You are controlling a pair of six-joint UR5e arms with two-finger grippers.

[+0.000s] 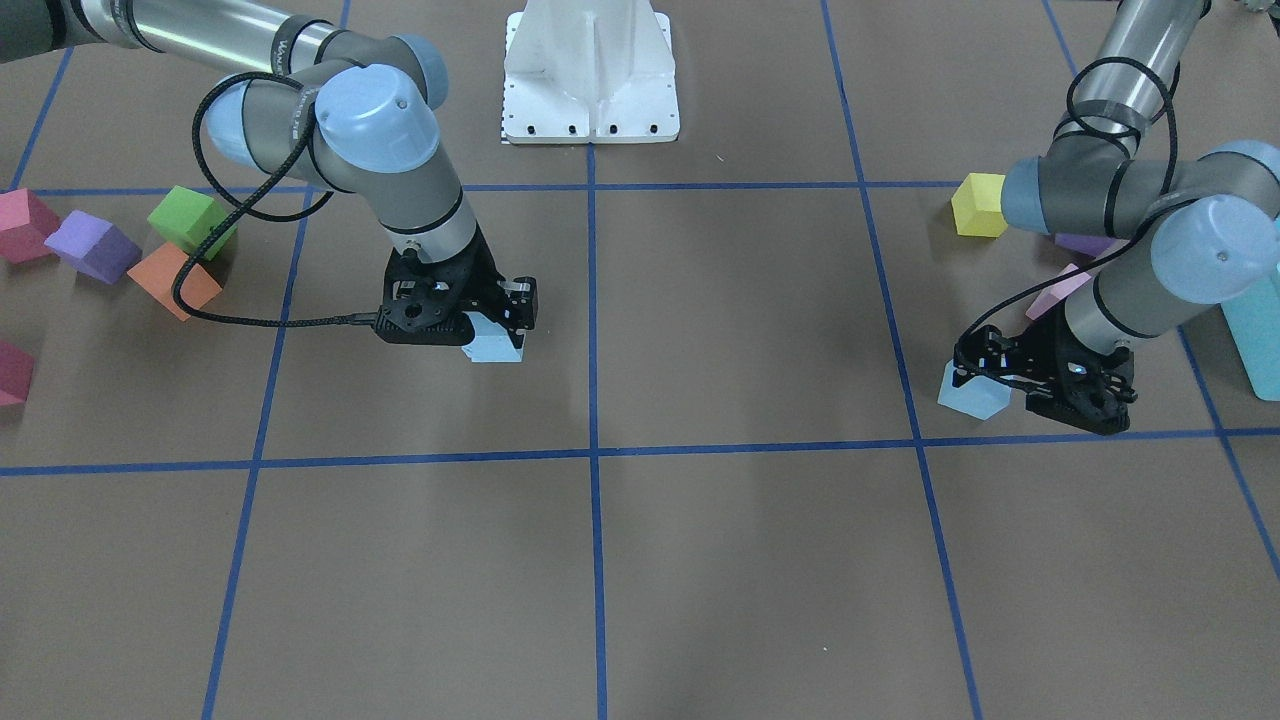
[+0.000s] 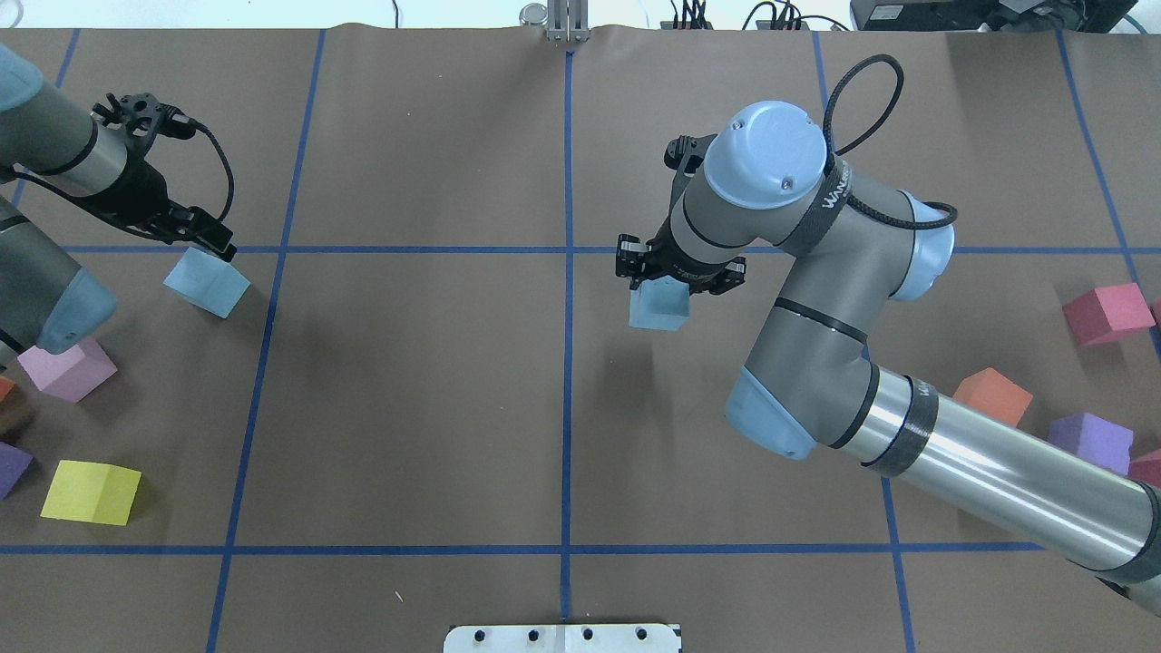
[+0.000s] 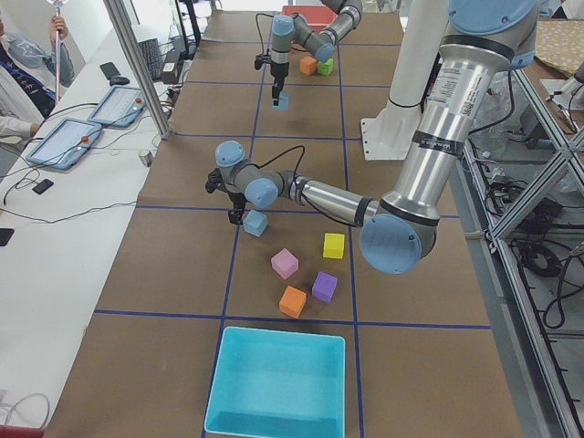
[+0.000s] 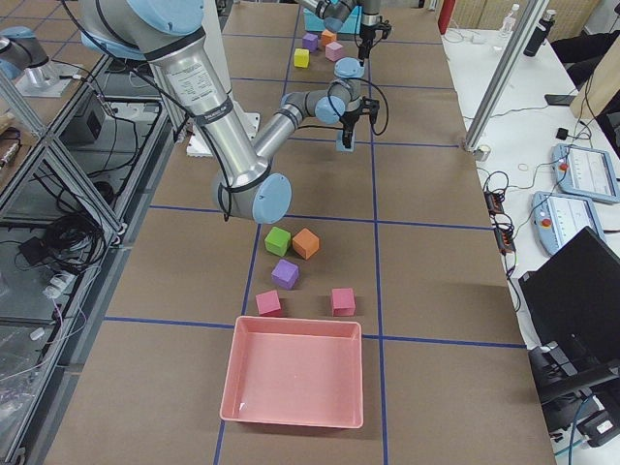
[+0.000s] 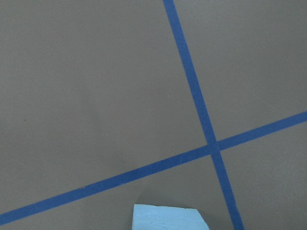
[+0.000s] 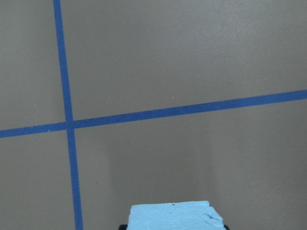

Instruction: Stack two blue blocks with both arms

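Two pale blue blocks are in view, one in my right gripper and one under my left gripper. My right gripper [image 2: 669, 272] is shut on one blue block [image 2: 659, 308] and holds it above the table, right of the centre line; they also show in the front view as gripper [image 1: 492, 322] and block [image 1: 496, 346]. My left gripper [image 2: 205, 238] is open above the other blue block [image 2: 207, 282], askew on the table at the far left; in the front view the block [image 1: 973, 392] lies under the gripper [image 1: 985, 368]. Each wrist view shows only its block's top edge [image 5: 168, 218] [image 6: 175, 215].
Pink [image 2: 67, 369], yellow [image 2: 91, 492] and purple [image 2: 11, 467] cubes lie near my left arm. Red [image 2: 1107, 313], orange [image 2: 991, 396], purple [image 2: 1088, 440] and green [image 1: 190, 220] cubes lie by my right arm. A turquoise bin [image 3: 274, 335] and a pink bin [image 4: 295, 322] stand at the table's ends.
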